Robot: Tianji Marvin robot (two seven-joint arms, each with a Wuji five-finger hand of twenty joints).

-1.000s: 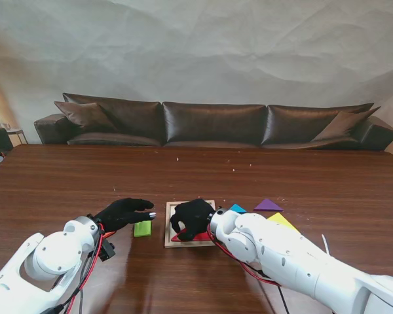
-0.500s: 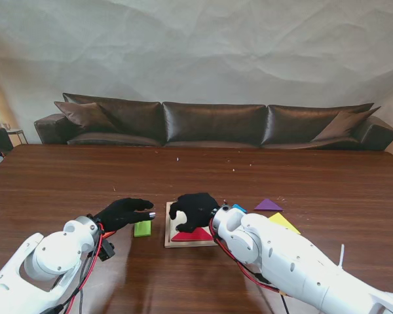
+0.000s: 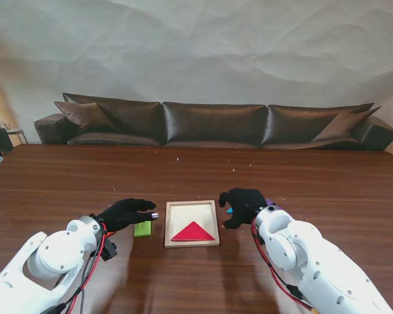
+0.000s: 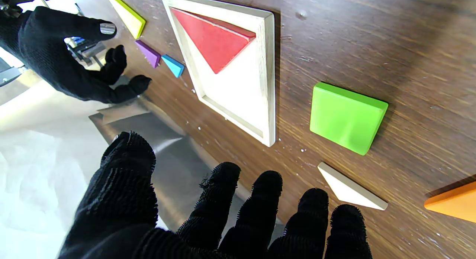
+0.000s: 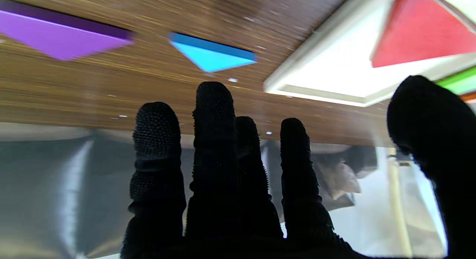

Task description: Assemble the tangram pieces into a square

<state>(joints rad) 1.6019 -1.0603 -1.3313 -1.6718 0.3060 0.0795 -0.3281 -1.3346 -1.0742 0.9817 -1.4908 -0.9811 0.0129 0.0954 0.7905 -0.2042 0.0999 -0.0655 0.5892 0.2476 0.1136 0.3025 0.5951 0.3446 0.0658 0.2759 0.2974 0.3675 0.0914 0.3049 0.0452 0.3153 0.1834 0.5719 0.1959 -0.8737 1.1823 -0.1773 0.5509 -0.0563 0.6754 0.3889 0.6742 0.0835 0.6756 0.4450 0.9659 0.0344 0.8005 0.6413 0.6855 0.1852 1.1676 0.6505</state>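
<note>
On the dark wooden table [image 3: 327, 190], your right hand [image 3: 241, 205] hovers empty with fingers spread, the small blue triangular tangram piece [image 5: 211, 56] lying just ahead of its fingertips beside the white square wooden tray [image 3: 169, 226] holding 1 red triangle [image 3: 192, 231], so this hand is nearer than your left hand [image 3: 123, 212], also empty and spread
</note>
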